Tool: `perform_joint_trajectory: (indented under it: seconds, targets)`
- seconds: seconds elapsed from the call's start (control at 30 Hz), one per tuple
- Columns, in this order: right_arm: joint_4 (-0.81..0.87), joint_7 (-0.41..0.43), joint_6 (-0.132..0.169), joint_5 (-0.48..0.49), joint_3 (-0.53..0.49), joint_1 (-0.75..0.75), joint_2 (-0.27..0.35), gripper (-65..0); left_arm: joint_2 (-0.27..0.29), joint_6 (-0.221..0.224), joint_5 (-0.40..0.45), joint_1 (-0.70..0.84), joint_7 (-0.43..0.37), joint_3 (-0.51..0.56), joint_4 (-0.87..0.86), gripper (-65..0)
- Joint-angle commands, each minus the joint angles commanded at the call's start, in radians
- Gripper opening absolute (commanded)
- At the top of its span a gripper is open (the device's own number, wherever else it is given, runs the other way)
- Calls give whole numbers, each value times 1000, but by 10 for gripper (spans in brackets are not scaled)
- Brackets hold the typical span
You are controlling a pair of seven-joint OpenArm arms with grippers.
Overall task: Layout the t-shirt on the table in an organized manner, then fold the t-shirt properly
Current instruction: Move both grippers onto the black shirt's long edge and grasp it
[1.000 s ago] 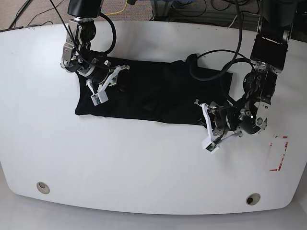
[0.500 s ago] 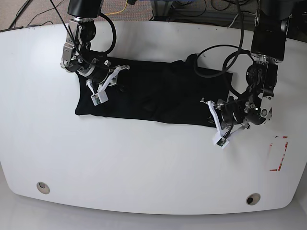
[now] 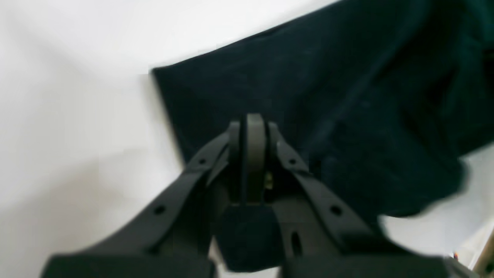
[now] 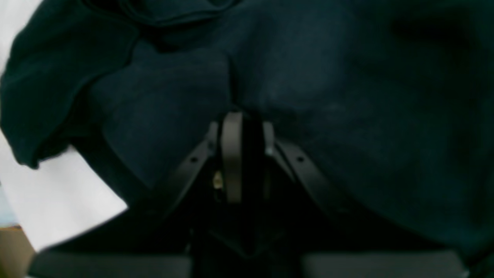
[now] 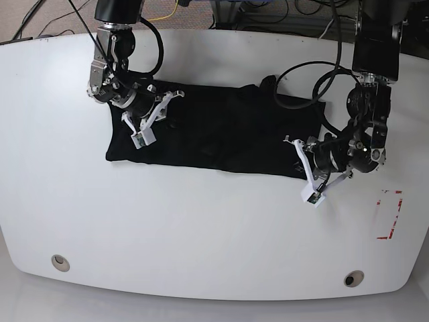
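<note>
The base camera hangs overhead, looking down on the whole desk (image 5: 201, 228); each wrist camera peers along its own tool from close up (both blurry); all three views share the black t-shirt (image 5: 221, 127) (image 3: 328, 96) (image 4: 328, 96).

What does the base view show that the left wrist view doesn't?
Only the base view shows the right pincer over the shirt, both round grommet holes and the red tape marks. Only the left wrist view shows the left pincer shut, close above a corner of the cloth. Both show the plain black soft t-shirt on the glossy white table.
</note>
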Motion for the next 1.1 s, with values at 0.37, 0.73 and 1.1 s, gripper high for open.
perform_joint_trajectory:
  seconds: [0.37, 0.73, 1.1]
  targets:
    - [35, -25, 0, 0, -37, 14, -43, -587, 29, 2, -8, 43, 0, 0, 6, -650]
    - [34, -26, 0, 0, -58, 17, -86, -587, 29, 2, -8, 61, 2, 86, 6, -650]
    - [32, -26, 0, 2, -94, 17, -109, -587, 64, 2, -5, 61, 2, 193, 6, -650]
